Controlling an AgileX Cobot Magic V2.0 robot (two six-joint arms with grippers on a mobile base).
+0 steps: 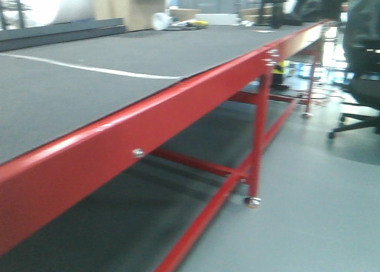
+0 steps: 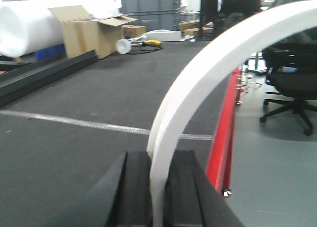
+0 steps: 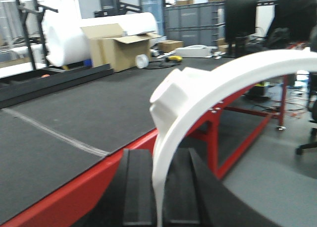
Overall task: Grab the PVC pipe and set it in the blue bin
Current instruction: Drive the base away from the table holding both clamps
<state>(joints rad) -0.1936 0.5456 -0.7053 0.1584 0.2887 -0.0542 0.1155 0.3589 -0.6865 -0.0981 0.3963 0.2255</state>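
Observation:
No PVC pipe and no blue bin show in any view. My left gripper hangs over the dark mat near the table's red right edge. Its black jaws stand close together, with a white curved band rising between them and arching right. My right gripper hangs over the red front rail. Its jaws are equally close together around a similar white curved band, which has a blocky knob. Neither gripper shows in the front view.
A long red-framed table has a dark grey mat crossed by a white line. At its far end are a cardboard box, a white foam roll, grey crates and small items. An office chair stands on the right floor.

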